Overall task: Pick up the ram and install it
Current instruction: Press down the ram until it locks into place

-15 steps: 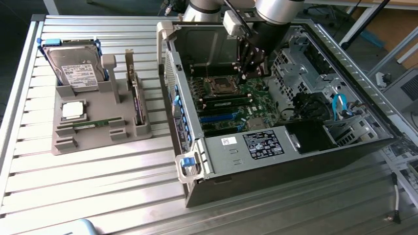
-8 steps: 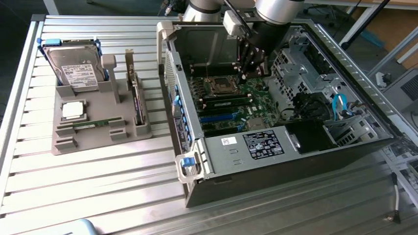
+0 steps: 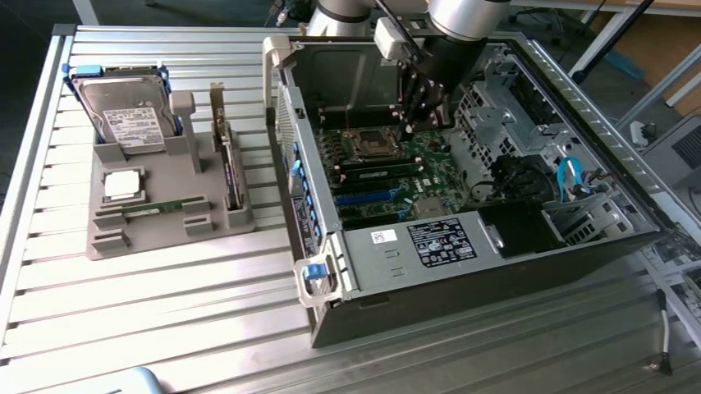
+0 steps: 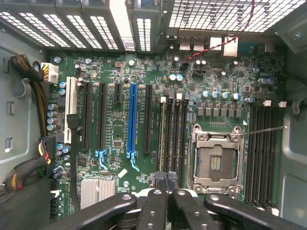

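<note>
A thin green ram stick (image 3: pixel 164 205) lies in the grey holder (image 3: pixel 148 226) at the exterior view's left. A second ram stick (image 3: pixel 378 173) stands seated in a memory slot beside the processor socket (image 3: pixel 370 144) inside the open computer case (image 3: pixel 460 246). In the wrist view that stick (image 4: pixel 163 134) runs along the row of slots next to the socket (image 4: pixel 214 160). My gripper (image 3: pixel 416 123) hangs inside the case above the motherboard, near the socket. Its black fingers (image 4: pixel 153 201) meet at the tips and my gripper (image 4: pixel 166 178) is shut with nothing seen between them.
The holder also carries a hard drive (image 3: pixel 126 119), a square silver processor chip (image 3: pixel 123 185) and a dark expansion card (image 3: pixel 228 164) standing on edge. The case walls, drive cage (image 3: pixel 493 107) and cable bundles (image 4: pixel 29 76) ring the motherboard. A ribbed metal table (image 3: pixel 164 312) lies all round.
</note>
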You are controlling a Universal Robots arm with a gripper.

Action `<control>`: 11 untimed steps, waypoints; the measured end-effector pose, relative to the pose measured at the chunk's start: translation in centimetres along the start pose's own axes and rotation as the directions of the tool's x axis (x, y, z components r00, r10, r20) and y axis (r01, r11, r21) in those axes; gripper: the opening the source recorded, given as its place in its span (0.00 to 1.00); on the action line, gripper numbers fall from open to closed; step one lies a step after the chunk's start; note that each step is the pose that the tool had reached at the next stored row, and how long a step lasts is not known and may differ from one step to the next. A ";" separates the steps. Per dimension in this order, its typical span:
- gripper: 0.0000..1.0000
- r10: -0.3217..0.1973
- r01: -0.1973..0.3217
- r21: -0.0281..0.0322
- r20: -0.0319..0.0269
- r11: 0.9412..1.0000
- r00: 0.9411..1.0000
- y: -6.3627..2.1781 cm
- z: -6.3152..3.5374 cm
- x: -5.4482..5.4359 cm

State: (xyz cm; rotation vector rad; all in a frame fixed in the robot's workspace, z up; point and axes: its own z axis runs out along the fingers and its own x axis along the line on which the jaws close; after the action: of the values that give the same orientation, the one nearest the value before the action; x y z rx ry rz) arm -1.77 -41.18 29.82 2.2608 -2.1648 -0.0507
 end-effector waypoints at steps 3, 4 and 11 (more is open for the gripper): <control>0.10 0.029 -0.029 0.000 0.001 1.000 1.000 0.00 0.00 0.0; 0.10 0.044 -0.044 0.001 0.001 0.999 0.999 0.00 0.00 0.0; 0.10 0.144 -0.144 0.002 0.005 0.990 0.990 0.00 0.00 0.0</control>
State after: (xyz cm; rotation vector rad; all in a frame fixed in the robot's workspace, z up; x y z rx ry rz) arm -1.77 -41.18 29.82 2.1005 -2.3240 -0.0520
